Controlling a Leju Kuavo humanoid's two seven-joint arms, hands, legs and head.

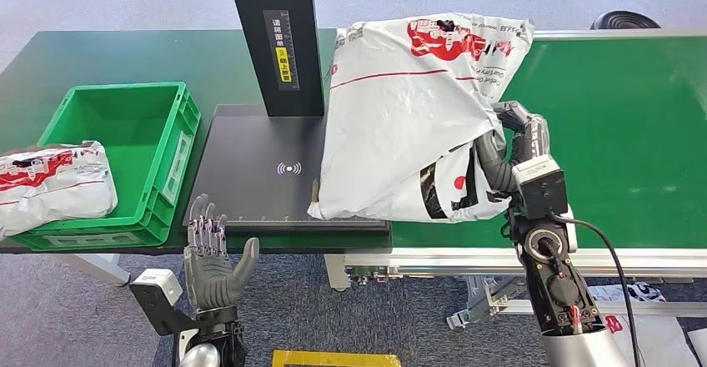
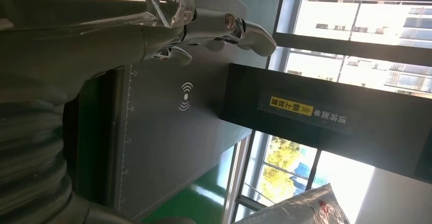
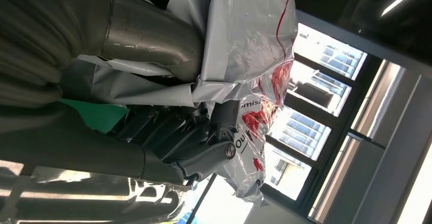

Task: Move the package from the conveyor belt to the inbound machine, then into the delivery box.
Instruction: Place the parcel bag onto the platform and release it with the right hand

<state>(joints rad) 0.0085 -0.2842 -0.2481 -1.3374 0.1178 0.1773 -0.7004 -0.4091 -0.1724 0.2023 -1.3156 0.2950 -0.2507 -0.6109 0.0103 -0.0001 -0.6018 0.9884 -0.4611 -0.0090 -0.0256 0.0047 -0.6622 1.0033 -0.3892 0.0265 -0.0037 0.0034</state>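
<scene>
The green conveyor belt (image 1: 650,133) is seen on the right, and the large white package (image 1: 408,108) is gripped at its right edge by the right hand (image 1: 513,146), its left end overhanging the black inbound machine (image 1: 250,183). The transfer to the machine appears under way; lowering flat onto the scan mark seems needed next. The green delivery box (image 1: 171,146) on the left desk (image 1: 50,58) is seen with a smaller package (image 1: 54,179) partly in it, lying against its near-left rim. The left hand (image 1: 213,258) is held open, nearer.

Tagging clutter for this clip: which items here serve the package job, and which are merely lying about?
Job items:
- large white plastic mail bag with red print, gripped by the right hand
- green conveyor belt
- black flat inbound machine pad
- green plastic delivery crate

Lying about:
- second white mail bag on the crate's edge
- left hand, idle and open
</scene>
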